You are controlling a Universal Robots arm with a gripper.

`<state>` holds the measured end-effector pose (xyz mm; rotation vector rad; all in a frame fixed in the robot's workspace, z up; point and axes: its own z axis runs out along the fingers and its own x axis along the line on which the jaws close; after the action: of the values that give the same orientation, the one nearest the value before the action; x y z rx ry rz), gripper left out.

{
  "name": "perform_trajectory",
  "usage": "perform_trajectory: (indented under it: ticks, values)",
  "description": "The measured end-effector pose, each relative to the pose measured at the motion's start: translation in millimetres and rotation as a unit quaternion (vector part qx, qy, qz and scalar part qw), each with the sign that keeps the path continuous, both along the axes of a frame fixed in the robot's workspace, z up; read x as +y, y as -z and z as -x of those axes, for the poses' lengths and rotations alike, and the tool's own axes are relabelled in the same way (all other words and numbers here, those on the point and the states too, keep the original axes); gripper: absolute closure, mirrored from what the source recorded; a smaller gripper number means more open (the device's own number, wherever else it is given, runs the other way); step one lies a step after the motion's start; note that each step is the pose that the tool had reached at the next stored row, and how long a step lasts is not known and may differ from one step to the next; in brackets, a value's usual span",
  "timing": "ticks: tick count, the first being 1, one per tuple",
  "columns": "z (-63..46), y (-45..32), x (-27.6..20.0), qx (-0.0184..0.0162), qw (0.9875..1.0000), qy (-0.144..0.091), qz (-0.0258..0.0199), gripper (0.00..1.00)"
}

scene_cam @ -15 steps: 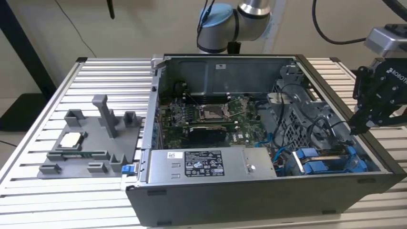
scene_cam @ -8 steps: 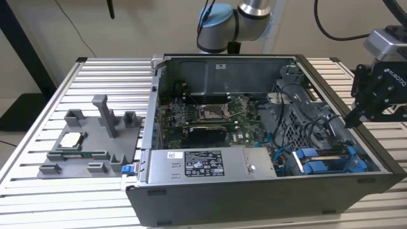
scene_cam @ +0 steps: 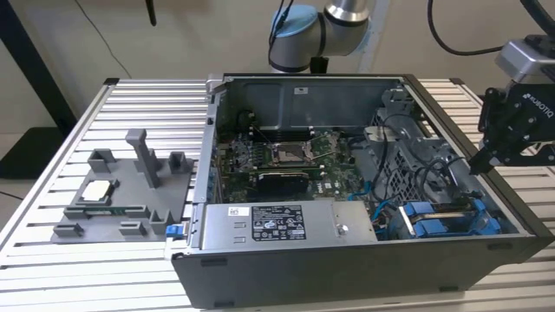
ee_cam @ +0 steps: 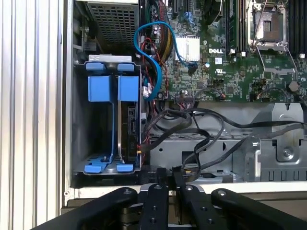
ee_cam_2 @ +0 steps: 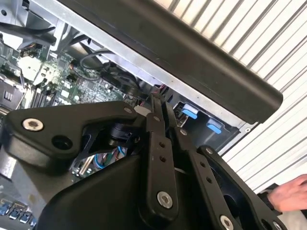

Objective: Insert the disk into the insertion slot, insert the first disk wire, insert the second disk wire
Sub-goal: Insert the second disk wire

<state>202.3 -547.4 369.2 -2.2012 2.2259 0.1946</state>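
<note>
Disk (scene_cam: 444, 218) sits in bay, gripper (scene_cam: 479, 166) holds a black cable.
Disk is seen in the case (scene_cam: 347, 276) corner at the exterior view's lower right; gripper fingers are closed on the cable, near above it.

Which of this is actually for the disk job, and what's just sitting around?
Job:
- disk in its blue carrier
- drive bay
- blue cable
- black cables beside the bay
- gripper at the case edge

Lying about:
- grey parts tray with chip and memory stick
- power-supply box
- motherboard
- a person's hand
</note>
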Motion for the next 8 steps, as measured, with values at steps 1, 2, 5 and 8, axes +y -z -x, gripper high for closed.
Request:
perform_trajectory:
  ticks: [1, 2, 5, 8]
  values:
    - [2.2, -0.4, 0.0, 0.0, 1.0, 0.0, 0.0, 0.84]
    - [4.1, -1.1, 0.0, 0.0, 1.0, 0.0, 0.0001, 0.84]
    - [9.1, -5.5, 0.0, 0.0, 1.0, 0.001, 0.0001, 0.84]
    - [13.9, -12.1, 0.0, 0.0, 1.0, 0.001, 0.0001, 0.84]
